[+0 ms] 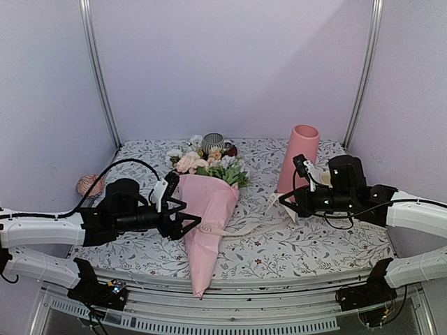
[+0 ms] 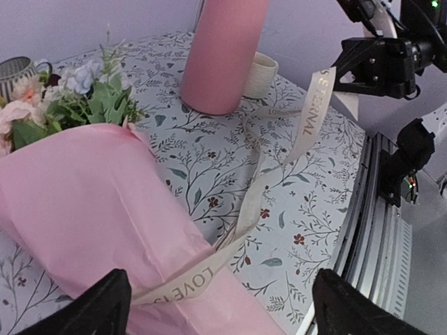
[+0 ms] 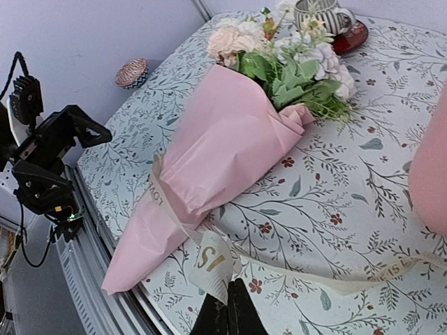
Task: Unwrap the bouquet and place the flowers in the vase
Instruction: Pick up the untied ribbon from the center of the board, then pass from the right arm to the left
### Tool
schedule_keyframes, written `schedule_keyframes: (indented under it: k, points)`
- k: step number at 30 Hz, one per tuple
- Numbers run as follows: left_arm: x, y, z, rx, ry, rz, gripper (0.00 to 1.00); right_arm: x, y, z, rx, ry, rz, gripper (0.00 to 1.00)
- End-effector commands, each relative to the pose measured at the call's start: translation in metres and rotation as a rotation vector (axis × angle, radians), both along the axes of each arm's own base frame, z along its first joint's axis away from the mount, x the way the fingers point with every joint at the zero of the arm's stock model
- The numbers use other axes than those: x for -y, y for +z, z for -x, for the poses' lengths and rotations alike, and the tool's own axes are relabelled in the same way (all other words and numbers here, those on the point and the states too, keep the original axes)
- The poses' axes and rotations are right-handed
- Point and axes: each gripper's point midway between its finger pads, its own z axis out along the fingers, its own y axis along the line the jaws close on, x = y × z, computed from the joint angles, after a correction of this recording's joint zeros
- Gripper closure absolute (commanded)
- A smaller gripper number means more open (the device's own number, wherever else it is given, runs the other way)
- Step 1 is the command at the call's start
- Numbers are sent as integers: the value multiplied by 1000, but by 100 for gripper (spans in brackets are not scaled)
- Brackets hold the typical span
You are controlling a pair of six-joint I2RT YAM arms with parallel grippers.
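Top view: left gripper (image 1: 183,213), fingers apart, has the bouquet (image 1: 206,209) just ahead of them; the vase (image 1: 302,157) stands beyond the right gripper (image 1: 283,201).
Left wrist: the ribbon (image 2: 307,118) runs ahead of the fingers.
Right wrist: fingers (image 3: 243,317) clamped on the ribbon; draw it off evenly, sideways.

A floral-print cloth (image 1: 293,244) covered the table. A striped grey cup (image 1: 213,141) stood upright on a red saucer (image 3: 348,36) at the far edge. A small cream mug (image 2: 260,75) stood on the right half. A round pink woven object (image 1: 89,185) lay at the left edge, beside the wall
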Motion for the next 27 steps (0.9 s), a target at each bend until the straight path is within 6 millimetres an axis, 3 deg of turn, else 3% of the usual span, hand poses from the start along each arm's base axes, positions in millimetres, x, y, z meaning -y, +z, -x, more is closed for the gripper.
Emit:
schedule_keyframes:
  k: [1, 15, 27]
  points:
    - [26, 29, 1, 75, -72, 54, 2, -27, 32, 6, 58, 127, -95, 97]
    - [73, 51, 6, 191, -215, 79, 2, -59, 41, 15, 109, 247, -103, 97]
    - [108, 61, 17, 267, -402, 127, 6, -66, 42, 21, 128, 292, -103, 97]
